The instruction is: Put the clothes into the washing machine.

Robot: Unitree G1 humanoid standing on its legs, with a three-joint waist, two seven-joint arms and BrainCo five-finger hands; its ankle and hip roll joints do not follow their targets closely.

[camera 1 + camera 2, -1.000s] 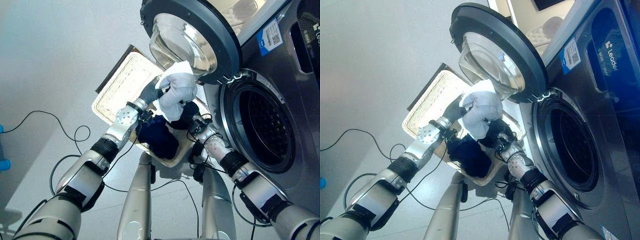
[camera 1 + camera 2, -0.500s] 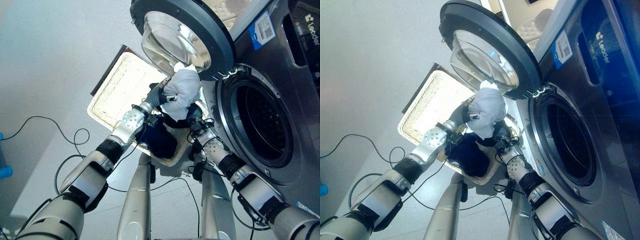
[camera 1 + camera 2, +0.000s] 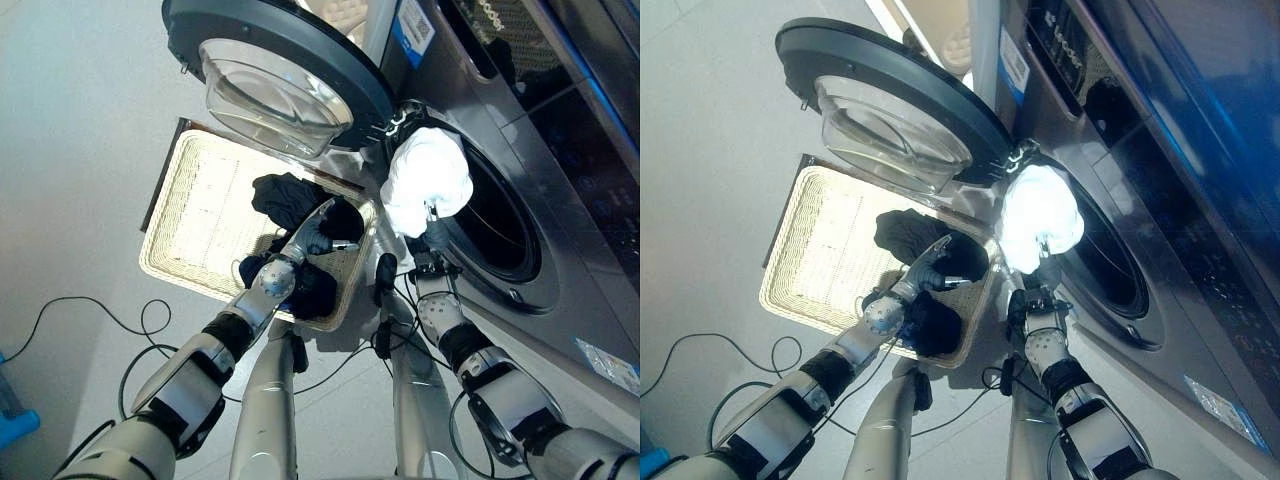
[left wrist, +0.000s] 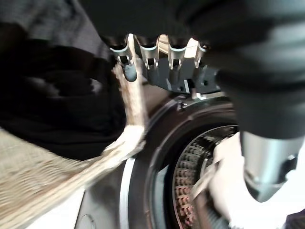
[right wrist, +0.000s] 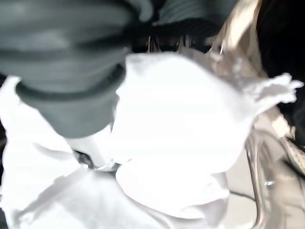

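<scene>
Washing machine [image 3: 560, 150] fills the 3 o'clock side of the head view, its door [image 3: 270, 60] swung open at 12, drum mouth [image 3: 500, 225] partly covered by the white garment. Wicker basket [image 3: 195, 215] sits on the floor near centre, w/ dark clothes [image 3: 290, 200] heaped at its 3 o'clock end. White garment [image 3: 428, 180] is bunched up right at the drum mouth, held up by right hand [image 3: 1042, 268] – fingers buried in cloth, can't tell grip. Left hand [image 3: 320, 225] hovers over the dark clothes, fingers straight, holding nothing.

Step, as I read it: loading the white piece. Next: push it deeper past the rim, let go, then back for the dark ones.
</scene>
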